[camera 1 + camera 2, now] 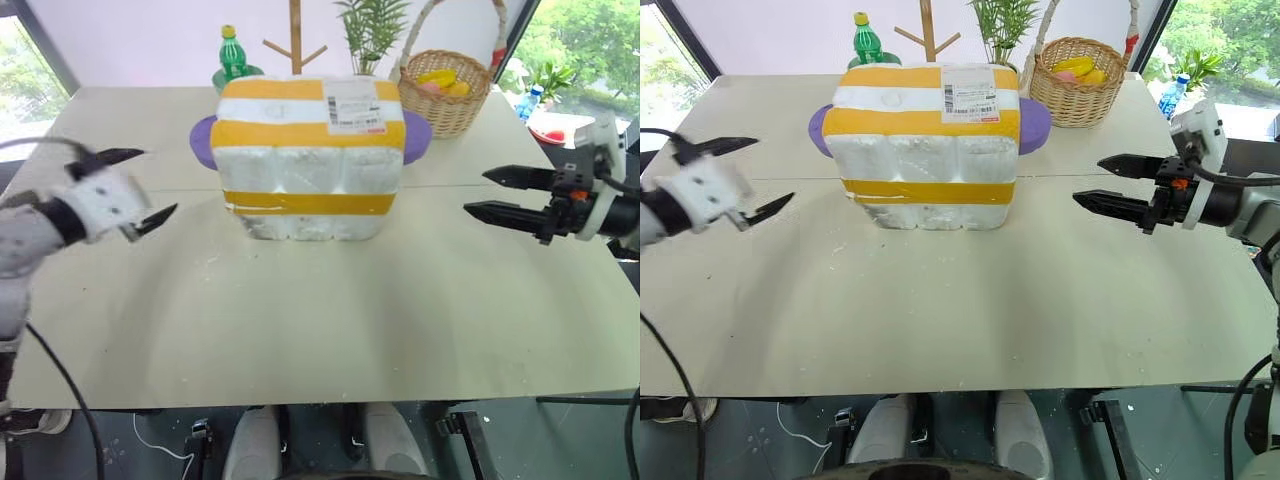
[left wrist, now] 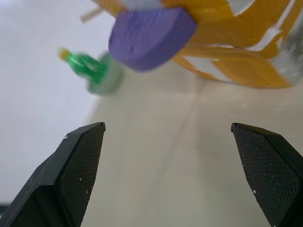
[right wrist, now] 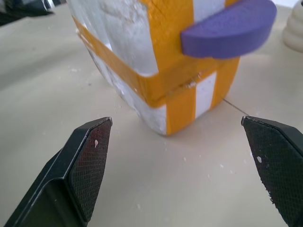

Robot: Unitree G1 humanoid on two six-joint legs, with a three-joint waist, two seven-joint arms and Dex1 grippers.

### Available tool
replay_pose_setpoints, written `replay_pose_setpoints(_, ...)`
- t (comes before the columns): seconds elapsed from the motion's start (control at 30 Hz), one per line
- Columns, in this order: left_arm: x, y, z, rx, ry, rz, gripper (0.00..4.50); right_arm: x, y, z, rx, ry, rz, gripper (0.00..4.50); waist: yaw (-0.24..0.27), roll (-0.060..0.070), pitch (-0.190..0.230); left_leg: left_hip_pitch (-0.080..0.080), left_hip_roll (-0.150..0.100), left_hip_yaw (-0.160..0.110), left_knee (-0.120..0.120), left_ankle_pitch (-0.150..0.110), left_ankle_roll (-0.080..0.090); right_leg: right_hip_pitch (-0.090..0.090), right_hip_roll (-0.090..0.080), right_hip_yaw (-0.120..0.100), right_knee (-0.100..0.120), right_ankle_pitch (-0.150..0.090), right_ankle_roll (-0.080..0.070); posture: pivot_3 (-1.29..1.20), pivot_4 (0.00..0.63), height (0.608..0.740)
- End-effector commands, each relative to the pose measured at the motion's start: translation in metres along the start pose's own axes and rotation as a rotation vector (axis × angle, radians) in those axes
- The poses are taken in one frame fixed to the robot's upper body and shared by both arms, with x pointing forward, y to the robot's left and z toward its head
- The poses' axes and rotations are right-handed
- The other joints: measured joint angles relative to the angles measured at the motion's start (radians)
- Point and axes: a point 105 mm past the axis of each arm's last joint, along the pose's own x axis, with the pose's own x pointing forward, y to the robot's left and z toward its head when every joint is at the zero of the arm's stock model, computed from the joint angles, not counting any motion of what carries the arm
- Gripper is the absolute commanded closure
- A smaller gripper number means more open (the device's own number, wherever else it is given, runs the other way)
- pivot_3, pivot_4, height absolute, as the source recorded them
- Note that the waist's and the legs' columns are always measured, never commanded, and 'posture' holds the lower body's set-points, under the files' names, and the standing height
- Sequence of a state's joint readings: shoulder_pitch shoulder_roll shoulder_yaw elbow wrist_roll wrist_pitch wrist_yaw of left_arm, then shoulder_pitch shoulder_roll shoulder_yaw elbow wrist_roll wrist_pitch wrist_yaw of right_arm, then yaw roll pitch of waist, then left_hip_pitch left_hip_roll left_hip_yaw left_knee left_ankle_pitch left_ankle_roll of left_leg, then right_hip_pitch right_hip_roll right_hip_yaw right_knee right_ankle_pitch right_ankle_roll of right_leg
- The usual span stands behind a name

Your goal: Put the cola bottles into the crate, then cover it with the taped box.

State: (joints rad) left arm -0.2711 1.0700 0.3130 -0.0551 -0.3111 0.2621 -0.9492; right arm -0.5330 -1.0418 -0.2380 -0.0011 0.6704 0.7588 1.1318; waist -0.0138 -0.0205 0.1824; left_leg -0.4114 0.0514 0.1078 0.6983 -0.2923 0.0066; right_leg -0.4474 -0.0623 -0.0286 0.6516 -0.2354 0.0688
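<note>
Left pincer [image 1: 135,185] at left-middle of the frame, jaws spread wide, grasping nothing; its two black fingers frame bare desk [image 1: 320,320] in the left wrist view. Right pincer [image 1: 500,195] at right-middle, likewise released and empty, pointing inward toward the centre. Between them, well apart from both, the taped box [image 1: 308,160] sits upper centre on the desk: white styrofoam, wide yellow tape bands, shipping label on top, a purple round patch [image 2: 151,30] jutting from each side. A seam low on the box, under the lower yellow band, suggests it already rests over the crate; crate and cola bottles are hidden, so that cannot be confirmed. Behind the box, upper centre-left, a green plastic bottle [image 1: 232,55]; upper right, a wicker basket [image 1: 445,95]. Judgement: the task looks finished or nearly so. If the cover needs seating, bring both pincers in level and together, press the foam walls below the purple patches, not the patches themselves, and push evenly so the box does not skew or slide.
</note>
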Motion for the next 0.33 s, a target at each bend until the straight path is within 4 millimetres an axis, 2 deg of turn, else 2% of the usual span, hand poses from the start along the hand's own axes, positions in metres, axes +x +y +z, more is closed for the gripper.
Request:
replay_pose_setpoints(0.03, -0.033, -0.002, 0.022, -0.285, -0.058, -0.253, 0.04, -0.001, 0.0, 0.019, -0.08, -0.009, 0.038, 0.0, -0.003, 0.001, 0.0, 0.0, 0.0, 0.0, 0.0, 0.0, 0.0, 0.0, 0.0, 0.0, 0.0, 0.0, 0.0, 0.0, 0.15, 0.74)
replay_pose_setpoints(0.17, -0.052, 0.014, 0.034, -0.406, -0.066, -0.359, 0.04, 0.009, 0.001, 0.02, -0.097, 0.018, 0.113, 0.0, -0.001, 0.002, 0.001, 0.003, -0.001, 0.0, -0.001, 0.0, 0.0, 0.002, 0.001, 0.0, -0.001, 0.0, -0.001, 0.0, 0.15, 0.74)
replay_pose_setpoints(0.33, -0.056, 0.03, 0.034, -0.405, -0.025, -0.371, 0.04, 0.018, 0.002, 0.026, -0.119, 0.024, 0.162, 0.0, 0.002, 0.002, 0.001, 0.002, -0.002, 0.0, -0.002, 0.0, 0.0, 0.002, 0.001, 0.0, -0.002, -0.001, -0.001, 0.0, 0.15, 0.74)
